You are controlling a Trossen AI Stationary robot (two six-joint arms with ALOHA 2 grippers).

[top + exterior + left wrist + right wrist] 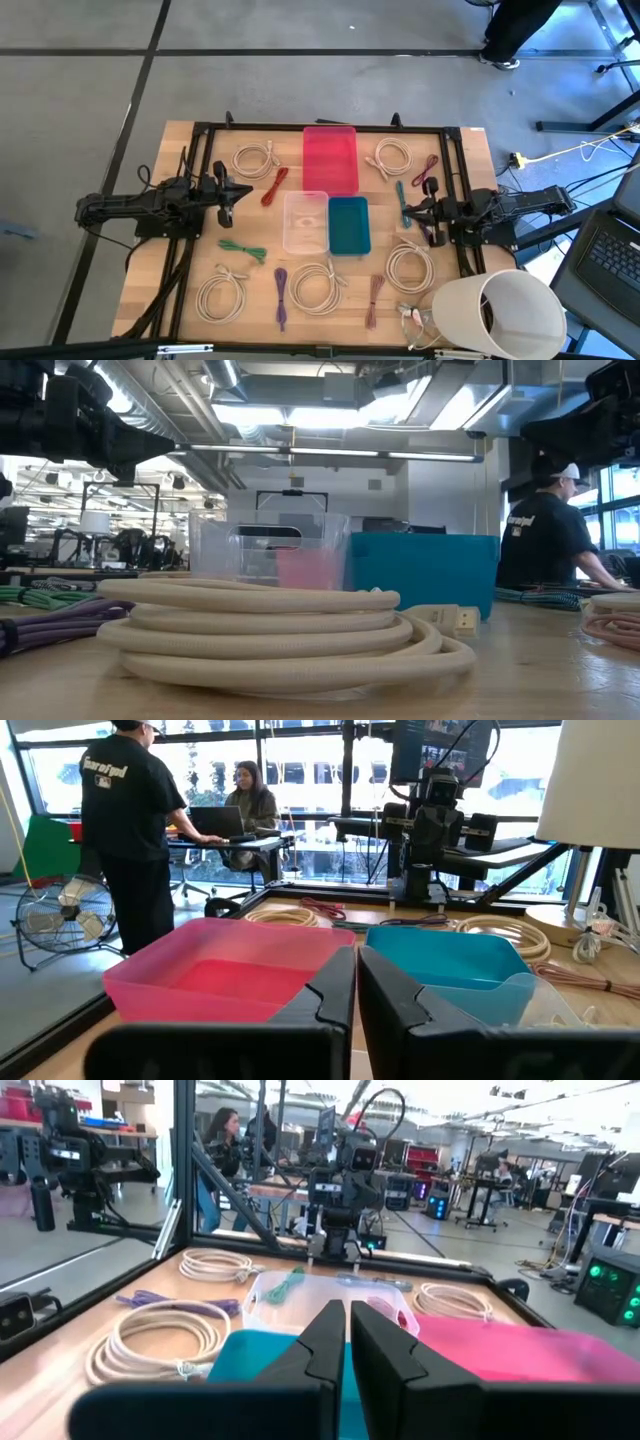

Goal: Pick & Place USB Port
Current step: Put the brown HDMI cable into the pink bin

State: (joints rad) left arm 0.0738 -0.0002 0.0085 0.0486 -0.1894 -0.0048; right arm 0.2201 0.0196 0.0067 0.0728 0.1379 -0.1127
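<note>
Bins, pink [330, 158], clear [305, 222] and teal [348, 224], separate the closed left end effector [229, 193] and right end effector [404, 212].

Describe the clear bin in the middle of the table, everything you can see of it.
The clear bin is a see-through plastic tub, rectangular with rounded corners and an open top, standing upright near the table's centre. It looks empty. The teal bin sits right alongside it, and the pink bin lies just beyond it toward the table's far edge. In the low view the pink bin shows through its walls. Neither gripper touches it.
</note>
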